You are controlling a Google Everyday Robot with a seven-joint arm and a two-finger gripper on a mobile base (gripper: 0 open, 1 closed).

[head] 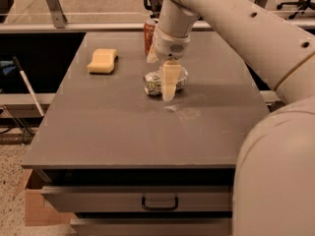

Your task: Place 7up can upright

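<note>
The gripper [168, 85] hangs low over the middle of the table [118, 132], overlapping the 7up can [153, 84]; it is still mostly open and starting to close. Bare tabletop lies in front and to the right, with the edges well apart from it. The can lies on its side, long axis roughly left-right. A red can [148, 33] stands upright just behind, and a sponge [103, 61] lies to the left.

You see the cream-white end effector [167, 82] over the far middle of the matte grey table [113, 132], silver-white 7up can [154, 84] with green print, orange-red can [149, 32] beyond it, pale yellow sponge [103, 61] far left.
</note>
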